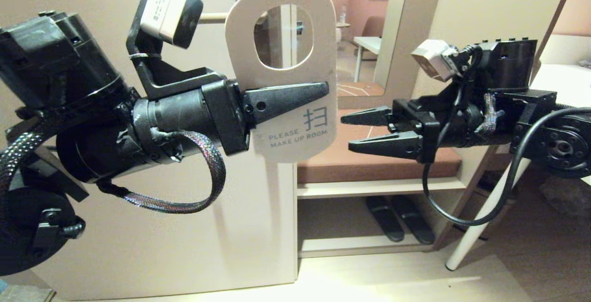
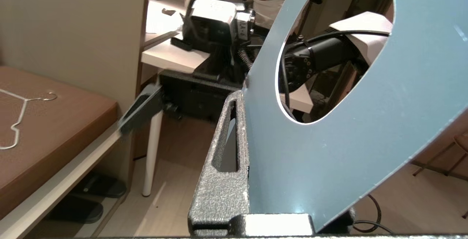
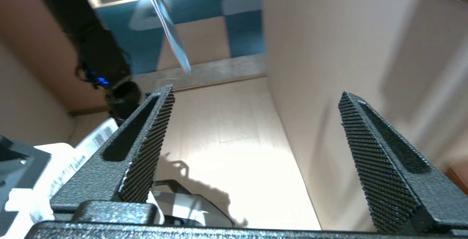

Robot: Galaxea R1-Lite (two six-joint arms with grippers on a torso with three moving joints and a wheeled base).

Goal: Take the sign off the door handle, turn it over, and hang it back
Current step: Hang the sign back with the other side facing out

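Note:
The sign (image 1: 295,103) hangs upright in the air in front of the door, its white side with grey "PLEASE MAKE UP ROOM" text facing the head camera. My left gripper (image 1: 323,90) is shut on its lower half, one finger lying across the white face. From the left wrist, the sign's blue side (image 2: 347,140) fills the view beside my finger (image 2: 223,166). Just right of the sign, my right gripper (image 1: 346,132) stands open and apart from it, with nothing between its fingers (image 3: 146,151). A short piece of the beige door handle (image 1: 213,17) shows behind the left wrist camera.
The beige door (image 1: 184,246) fills the left. A bench with a brown cushion (image 1: 392,163) stands to its right, dark slippers (image 1: 399,219) underneath. A white wire hanger (image 2: 18,122) lies on the cushion. A white table (image 1: 563,80) with a slanted leg (image 1: 480,219) is at the right.

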